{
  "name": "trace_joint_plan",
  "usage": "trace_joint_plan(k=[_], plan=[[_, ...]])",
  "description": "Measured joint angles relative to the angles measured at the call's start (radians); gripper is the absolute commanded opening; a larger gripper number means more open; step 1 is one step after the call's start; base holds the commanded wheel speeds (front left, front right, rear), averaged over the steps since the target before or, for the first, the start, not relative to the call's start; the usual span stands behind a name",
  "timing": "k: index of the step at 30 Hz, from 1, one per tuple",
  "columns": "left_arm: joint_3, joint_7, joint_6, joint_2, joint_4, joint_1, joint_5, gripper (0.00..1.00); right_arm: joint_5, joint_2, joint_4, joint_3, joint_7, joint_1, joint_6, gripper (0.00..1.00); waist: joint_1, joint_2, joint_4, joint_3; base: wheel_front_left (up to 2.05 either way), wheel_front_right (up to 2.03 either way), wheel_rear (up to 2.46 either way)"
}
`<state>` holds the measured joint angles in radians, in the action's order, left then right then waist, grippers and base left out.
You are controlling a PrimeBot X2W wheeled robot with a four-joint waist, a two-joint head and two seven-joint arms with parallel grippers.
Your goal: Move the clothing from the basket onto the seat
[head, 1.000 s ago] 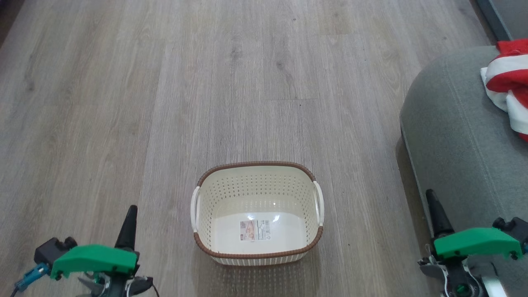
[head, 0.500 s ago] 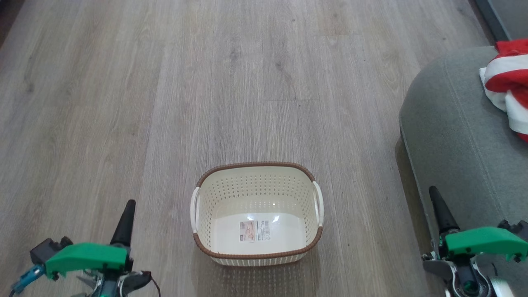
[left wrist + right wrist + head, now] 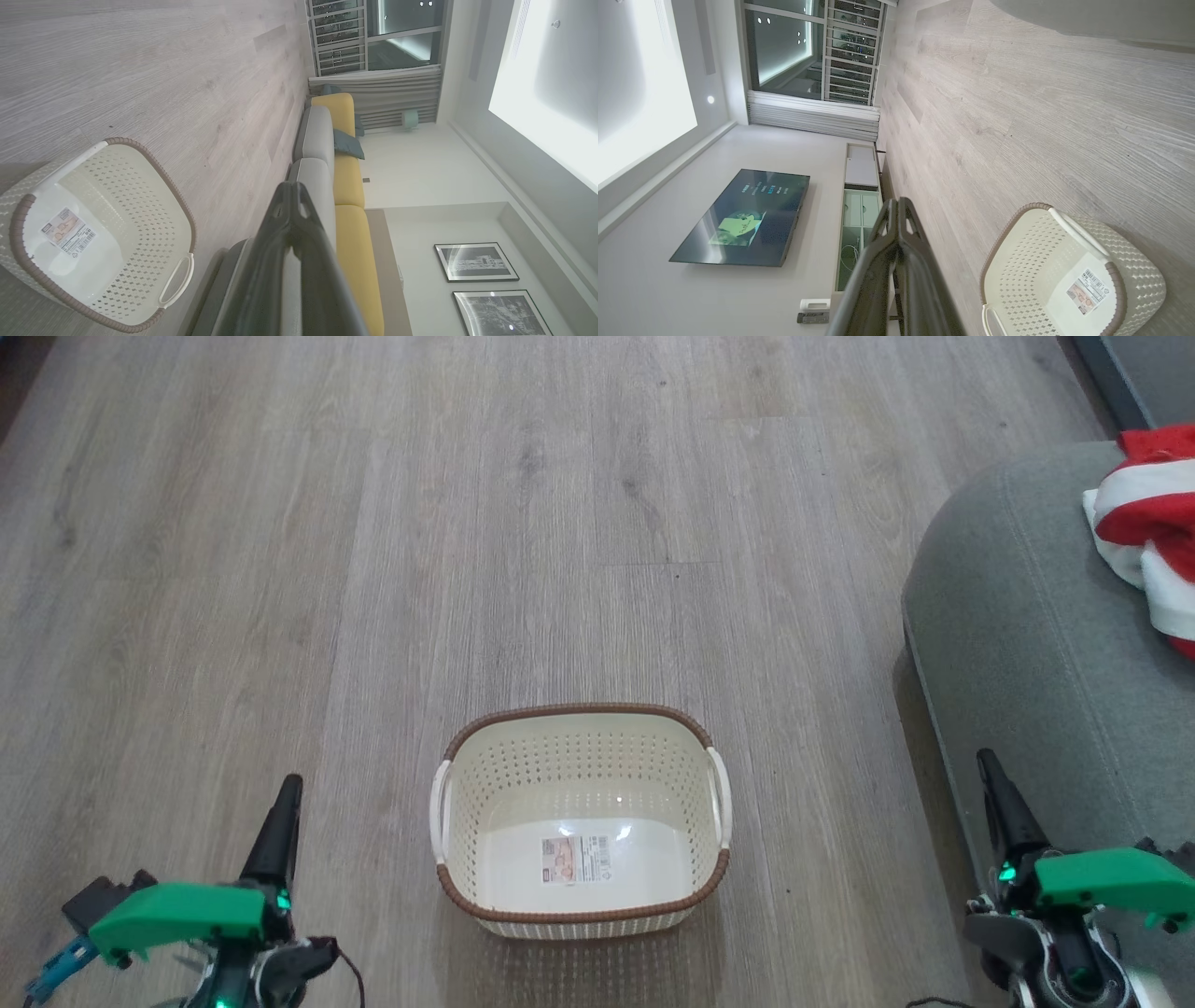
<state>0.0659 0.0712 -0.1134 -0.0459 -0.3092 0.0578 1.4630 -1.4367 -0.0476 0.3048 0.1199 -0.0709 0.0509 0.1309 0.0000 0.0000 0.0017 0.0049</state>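
Plainly, the carrying looks done: the clothing [image 3: 1148, 537] lies bunched on the seat [image 3: 1018, 635], toward its far right edge and partly cut off by the frame, touching nothing but the upholstery; the basket [image 3: 579, 756] stands upright on the floor [image 3: 373, 569] with nothing in it but the sticker [image 3: 576, 857] on its base, near the seat's rounded edge with a strip of floor between; so by my reading the step in hand is the finish, not a grasp; the left hand [image 3: 289, 789] hovers low over the floor to the basket's left, closed and holding nothing, its fingers [image 3: 292, 219] pressed tip to tip in the left wrist view; the right hand [image 3: 988, 765] hovers just at the seat's near edge, likewise closed and empty, well apart from the clothing; the next move probably calls for little: bringing both arms to rest clear of basket and seat, and perhaps checking that no sleeve hangs over the seat's edge, which cannot be judged here since part of the clothing is out of frame; the floor is pale grey wood-look planking, matt, with long grain lines; the seat is grey-green fabric with stitched seams; the room around shows a grey and yellow sofa [image 3: 348, 196] with a teal cushion [image 3: 348, 142], curtains [image 3: 397, 100] by a large window, two framed pictures [image 3: 476, 261] on a white wall, and opposite a wall television [image 3: 742, 217] above a low cabinet [image 3: 861, 186]
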Motion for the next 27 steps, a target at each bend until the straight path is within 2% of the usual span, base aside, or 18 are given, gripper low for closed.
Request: trace_joint_plan(k=[13, 27], plan=[[0.010, 0.035, -0.008, 0.003, 0.027, 0.000, 0.135, 0.00, -0.159, 0.001, -0.020, 0.010, -0.036, 0.000, 0.000, 0.00, 0.0000, 0.0000, -0.002, -0.002, 0.00, 0.00, 0.00], [0.013, 0.035, -0.008, 0.003, 0.029, 0.000, 0.140, 0.00, -0.166, 0.001, -0.021, 0.012, -0.036, 0.001, 0.000, 0.00, 0.0000, 0.0000, -0.002, -0.002, 0.00, 0.00, 0.00]])
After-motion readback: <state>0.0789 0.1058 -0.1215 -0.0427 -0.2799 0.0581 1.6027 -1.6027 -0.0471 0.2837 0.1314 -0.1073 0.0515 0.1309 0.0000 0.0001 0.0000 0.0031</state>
